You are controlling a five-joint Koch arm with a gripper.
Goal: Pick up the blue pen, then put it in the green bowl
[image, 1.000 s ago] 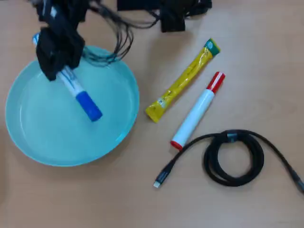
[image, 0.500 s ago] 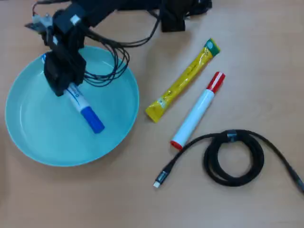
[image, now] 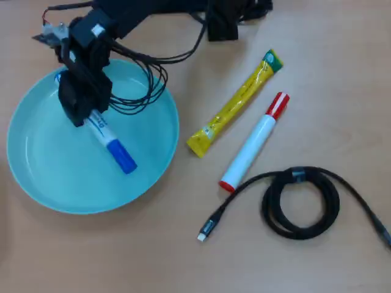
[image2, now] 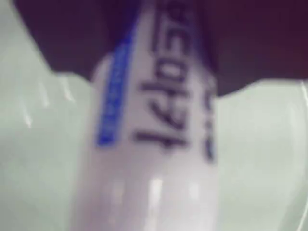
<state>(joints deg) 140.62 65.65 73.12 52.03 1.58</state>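
Note:
The blue pen (image: 114, 145) lies slanted inside the green bowl (image: 43, 177), its blue cap pointing to the lower right in the overhead view. My gripper (image: 85, 113) is low over the bowl and hides the pen's middle. In the wrist view the pen's white barrel (image2: 154, 154) with blue and black print fills the middle. Dark jaws press against it on both sides at the top. The pale bowl surface (image2: 33, 173) lies behind the barrel.
To the right of the bowl on the wooden table lie a yellow sachet (image: 235, 104), a white marker with a red cap (image: 253, 143) and a coiled black cable (image: 300, 201). The arm's black wires (image: 143, 91) hang over the bowl's far rim.

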